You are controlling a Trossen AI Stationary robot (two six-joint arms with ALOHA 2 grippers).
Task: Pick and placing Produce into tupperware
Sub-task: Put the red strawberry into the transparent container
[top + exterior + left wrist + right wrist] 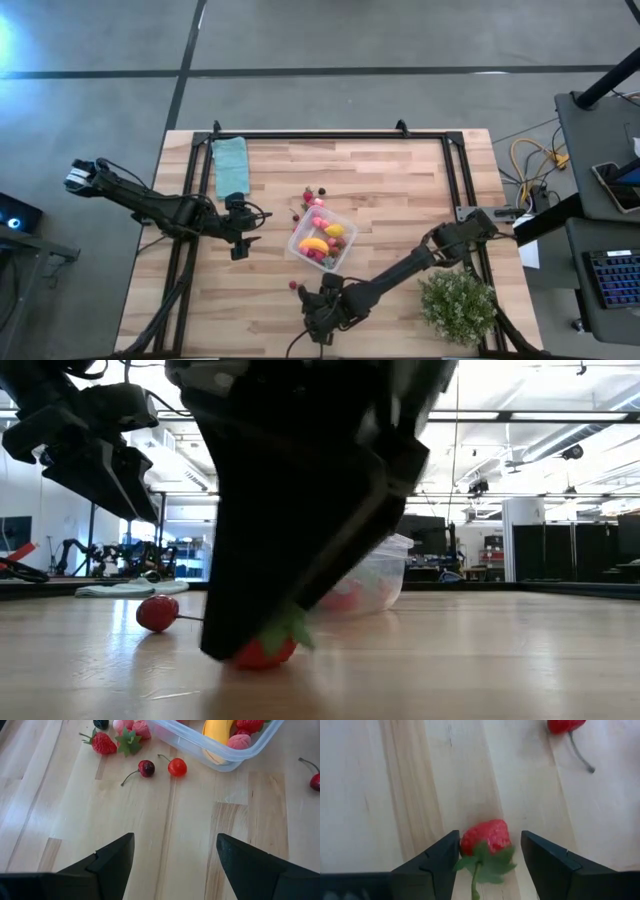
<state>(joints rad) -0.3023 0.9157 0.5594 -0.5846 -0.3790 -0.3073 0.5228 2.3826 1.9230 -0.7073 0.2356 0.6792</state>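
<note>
From above, the tupperware (325, 240) sits near the middle of the wooden table (400, 180), already holding yellow, red and pink produce, with more small red pieces scattered on the wood just beside its far-left corner. The left gripper (240, 243) hovers just left of the tub, and a folded teal cloth (231, 165) lies near the far-left edge. The right gripper (318, 312) is down at the near edge, close to a cherry (293, 285), and a potted plant (458, 303) stands at the near-right corner. At table height, the right gripper fills the middle of the picture, its tip down on a strawberry (262, 650) resting on the wood; the cherry (157, 613) lies to one side and the tub (375, 582) stands behind. The left wrist camera shows its 2 fingers (112, 857) spread wide with nothing between them, above bare wood, with 2 cherries (177, 767) and a strawberry near the tub's wall (210, 751). The right wrist camera shows the strawberry (486, 837) between its 2 fingers (442, 855); 1 finger touches the fruit, while a narrow gap shows at the other.
</note>
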